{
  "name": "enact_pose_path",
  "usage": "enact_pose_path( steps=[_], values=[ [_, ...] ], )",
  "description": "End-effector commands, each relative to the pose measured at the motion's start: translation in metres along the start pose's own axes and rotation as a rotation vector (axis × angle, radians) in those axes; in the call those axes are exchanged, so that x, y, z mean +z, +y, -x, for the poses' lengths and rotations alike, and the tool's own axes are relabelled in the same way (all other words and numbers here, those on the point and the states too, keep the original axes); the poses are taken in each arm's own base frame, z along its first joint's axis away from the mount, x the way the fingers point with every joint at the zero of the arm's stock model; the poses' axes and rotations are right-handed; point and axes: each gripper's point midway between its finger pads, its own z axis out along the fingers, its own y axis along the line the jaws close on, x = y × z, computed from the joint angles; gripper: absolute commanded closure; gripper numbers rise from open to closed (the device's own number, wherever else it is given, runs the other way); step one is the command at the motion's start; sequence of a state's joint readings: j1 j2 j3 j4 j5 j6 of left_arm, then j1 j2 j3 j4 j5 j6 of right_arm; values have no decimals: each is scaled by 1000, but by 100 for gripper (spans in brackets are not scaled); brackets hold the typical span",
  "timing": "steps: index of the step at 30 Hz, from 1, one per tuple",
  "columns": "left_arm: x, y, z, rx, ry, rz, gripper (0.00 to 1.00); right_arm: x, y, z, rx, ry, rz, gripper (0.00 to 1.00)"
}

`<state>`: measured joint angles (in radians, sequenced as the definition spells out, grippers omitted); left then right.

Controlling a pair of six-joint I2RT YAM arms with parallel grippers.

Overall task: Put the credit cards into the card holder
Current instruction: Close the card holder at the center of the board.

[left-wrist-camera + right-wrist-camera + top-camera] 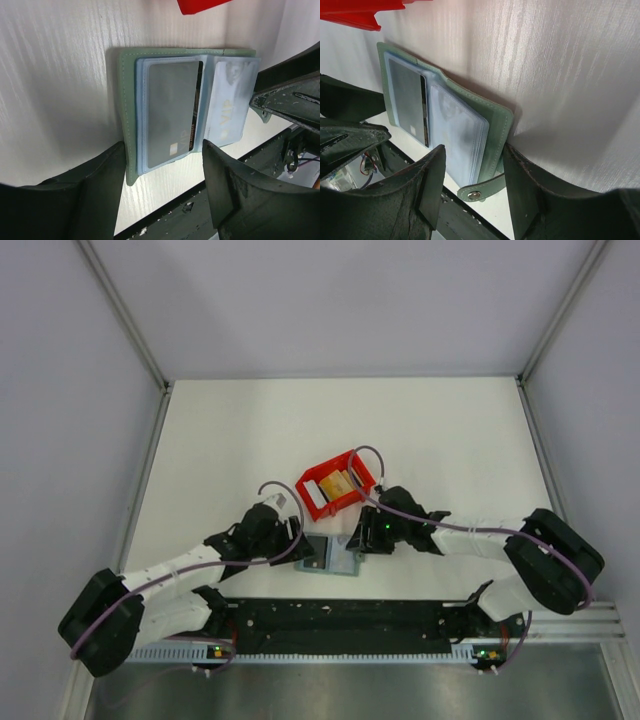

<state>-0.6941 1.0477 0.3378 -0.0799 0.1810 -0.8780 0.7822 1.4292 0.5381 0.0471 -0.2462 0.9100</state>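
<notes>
1. Closest in, the left gripper [164,150]: fingers spread wide, clamping nothing, straddling the near left corner of the card holder [127,110]. Card holder lying open and flat on the table [450,440], close to the near edge, between the two arms.
2. Danger right here: nipping the green cover instead of a card on closing, then dragging or folding the whole thing. Also a chance of shoving it off the near edge onto the rail [340,615], with so little table on that side.
3. Sliding right across the open pages: a grey card [172,110] with a chip tucked in the left sleeve, a pale VIP card [230,100] behind the clear sleeve next door. Seemingly seated, though impossible to judge how deep. Risk of hooking the grey one back out with a fingertip brushing the sleeve mouth.
4. Just behind the card holder, the red bin [312,485], with tan credit cards [338,483] inside, so apparently more to load. Risk of bumping the bin or nudging the card holder askew while reaching across for the next one.
5. Ending at the right gripper [474,152]: fingers likewise parted, pinching nothing visible, astride the right cover edge beside the snap tab [475,194]. Risk of snagging that tab on lifting away, or of letting the cover flop shut over the sleeves.
</notes>
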Motion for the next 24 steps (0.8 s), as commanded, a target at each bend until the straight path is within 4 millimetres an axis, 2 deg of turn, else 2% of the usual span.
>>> enact_pose_path(
  steps=[1,6,9,14,19,24],
  values=[
    [-2,-29,7,8,1,-112,37,6,-6,-1,-6,11,-19,50],
    [-9,-59,24,40,-33,-201,47,5,-6,0,-5,6,-17,50],
    [-13,-67,32,51,-48,-206,53,3,-7,1,-4,-2,-27,50],
    [-16,-69,34,69,-40,-189,63,2,-8,1,-5,-9,-25,50],
    [-13,-84,29,98,3,-264,67,1,-6,2,-3,-19,-15,50],
    [1,-94,11,106,88,-318,69,-1,-6,3,0,-33,-13,50]
  ],
)
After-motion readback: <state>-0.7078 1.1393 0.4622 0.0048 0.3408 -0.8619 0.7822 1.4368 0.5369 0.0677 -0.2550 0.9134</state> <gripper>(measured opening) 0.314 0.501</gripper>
